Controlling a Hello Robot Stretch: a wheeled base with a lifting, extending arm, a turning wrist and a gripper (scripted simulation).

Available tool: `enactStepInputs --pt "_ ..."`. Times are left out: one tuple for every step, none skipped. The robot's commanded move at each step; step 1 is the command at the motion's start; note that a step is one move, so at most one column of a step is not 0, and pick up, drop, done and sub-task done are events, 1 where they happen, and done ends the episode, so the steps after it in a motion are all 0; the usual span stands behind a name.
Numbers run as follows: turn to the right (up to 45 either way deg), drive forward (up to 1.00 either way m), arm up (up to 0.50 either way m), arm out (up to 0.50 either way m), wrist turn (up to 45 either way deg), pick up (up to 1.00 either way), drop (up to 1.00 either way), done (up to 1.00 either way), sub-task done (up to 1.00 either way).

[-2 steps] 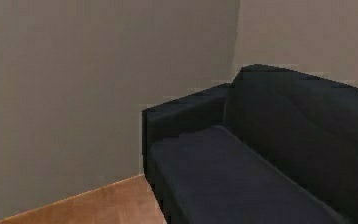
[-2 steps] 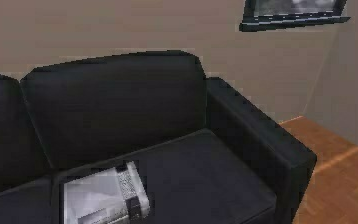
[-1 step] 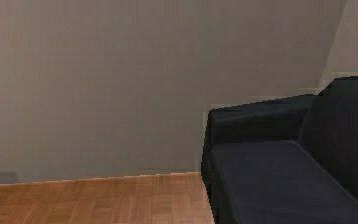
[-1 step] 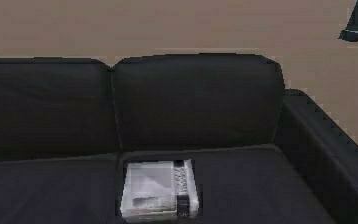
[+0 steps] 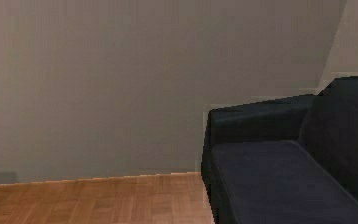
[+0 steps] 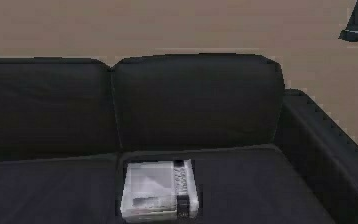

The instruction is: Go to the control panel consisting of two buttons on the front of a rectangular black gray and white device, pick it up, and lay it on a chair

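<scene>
The state of the hand cannot be told from these pictures, and so it cannot be told how the device lies relative to it.

In the arm side view, the device point(image 6: 160, 188) is seen lying flat on the seat of a dark sofa point(image 6: 192, 100). It is a rectangular box, white and grey on top, with a black strip along its edge toward the view's right. Its buttons cannot be made out. It rests on the seat cushion below the right-hand back cushion point(image 6: 197, 105), toward that cushion's left side and just beside the seam that divides the two seats. It is well apart from the armrest point(image 6: 322, 140) at the view's right. A second back cushion point(image 6: 47, 105) is seen to the left. Behind the sofa a tan surface point(image 6: 187, 30) is shown, and at the upper right corner stands a small dark object point(image 6: 355, 25) whose kind cannot be told.

In the forward view, one end of the sofa point(image 5: 277, 165) is seen at the right, with its armrest turned toward the view's middle and its back rising at the right edge. A plain grey wall point(image 5: 107, 80) is shown behind it, and a strip of wooden floor point(image 5: 87, 200) runs along the bottom left.
</scene>
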Motion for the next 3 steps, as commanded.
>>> enactStepInputs --pt "0.0 0.0 0.16 0.0 0.0 0.0 0.0 0.0 0.0" --pt "0.0 0.0 0.0 0.24 0.0 0.0 0.0 0.0 0.0" --pt "0.0 0.0 0.0 0.0 45.0 0.0 0.0 0.0 0.0"
